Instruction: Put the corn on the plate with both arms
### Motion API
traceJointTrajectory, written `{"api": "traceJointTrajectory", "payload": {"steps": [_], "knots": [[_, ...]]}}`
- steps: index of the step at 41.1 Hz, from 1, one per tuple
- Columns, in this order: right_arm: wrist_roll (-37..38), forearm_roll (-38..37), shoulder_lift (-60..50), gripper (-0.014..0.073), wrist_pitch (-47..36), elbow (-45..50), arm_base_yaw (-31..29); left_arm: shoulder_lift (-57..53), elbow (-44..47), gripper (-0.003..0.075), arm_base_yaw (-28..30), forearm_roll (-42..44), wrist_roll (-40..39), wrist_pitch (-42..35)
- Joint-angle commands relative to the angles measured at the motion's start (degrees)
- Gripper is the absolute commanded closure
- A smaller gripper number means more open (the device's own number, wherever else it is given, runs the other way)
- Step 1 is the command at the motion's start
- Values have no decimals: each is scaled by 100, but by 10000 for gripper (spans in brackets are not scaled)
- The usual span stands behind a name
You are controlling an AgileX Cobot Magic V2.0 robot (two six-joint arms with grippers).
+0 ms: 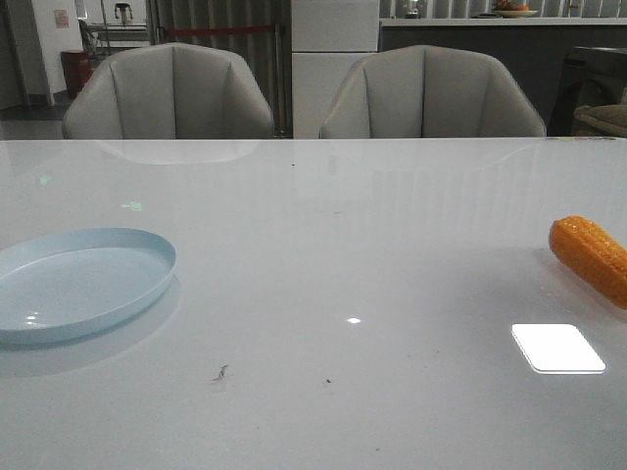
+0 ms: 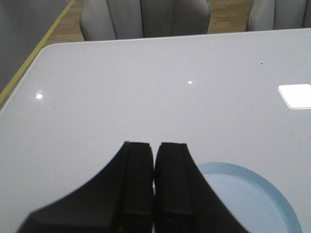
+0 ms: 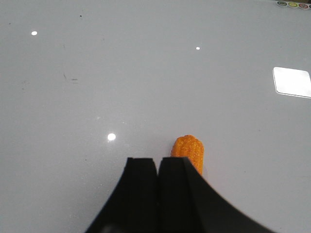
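You are looking at a glossy white table (image 1: 323, 245) that is reflecting ceiling lights, with one bright rectangular glare patch (image 1: 557, 348) sitting near its right edge and a few small dark specks (image 1: 221, 372) lying toward its near edge. Two grey padded chairs are standing side by side just beyond the far edge, one (image 1: 168, 93) toward the left and the other (image 1: 431, 93) toward the right.

Glossy table (image 1: 323, 255) (bumpy corn (image 1: 591, 257))
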Motion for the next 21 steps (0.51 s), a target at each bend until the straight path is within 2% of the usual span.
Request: {"api": "traceJointTrajectory", "payload": {"steps": [1,6,9,14,21], "knots": [[13,5,-9,365,-381,-214,-24,-57,-210,505,-40,-11,-21,-425],[13,5,4,146,-361,-214,-24,-57,-210,346,-40,-11,-21,-425],[13,5,4,74,-379,-214,-24,-57,-210,282,-40,-11,-21,-435],[13,5,4,59,-385,-214,-24,-57,-210,278,-40,-21,-21,-517],[13,5,4,59,-356,-214,-24,-49,-210,277,-40,-246,-21,-193]]}}
